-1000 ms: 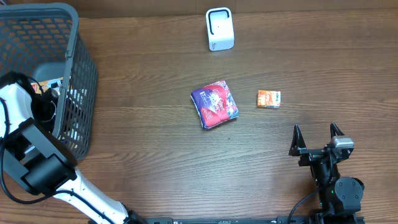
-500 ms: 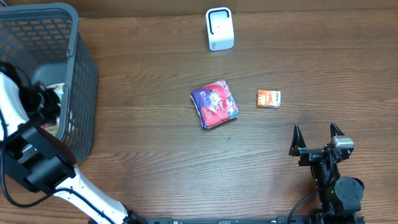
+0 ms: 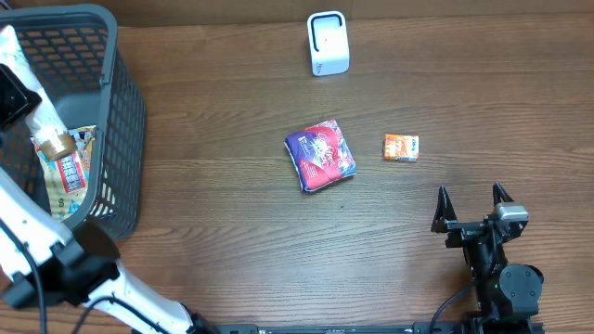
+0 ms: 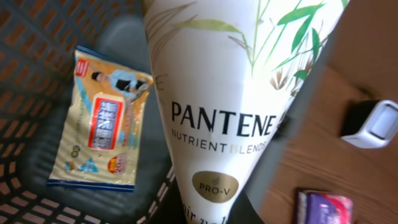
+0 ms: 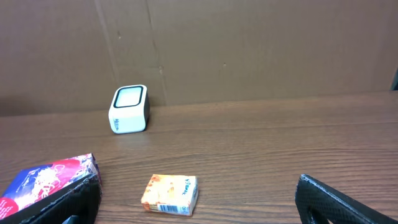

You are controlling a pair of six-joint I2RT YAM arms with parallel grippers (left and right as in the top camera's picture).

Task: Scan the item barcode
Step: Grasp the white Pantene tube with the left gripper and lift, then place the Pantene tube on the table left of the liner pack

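Observation:
A white Pantene bottle with a gold cap fills the left wrist view, and my left gripper is shut on its flat end. Seen from overhead, the bottle hangs over the grey basket at the far left, held by the left gripper. No barcode shows on the bottle's visible face. The white scanner stands at the back of the table; the scanner also shows ahead of the right wrist. My right gripper rests open and empty at the front right.
A yellow snack packet lies on the basket floor. A purple pouch and a small orange box lie mid-table, the box just ahead of the right gripper. A brown cardboard wall backs the table.
The left gripper has shut on the bottle inside the basket and lifted it above the basket floor. The right arm has not moved.

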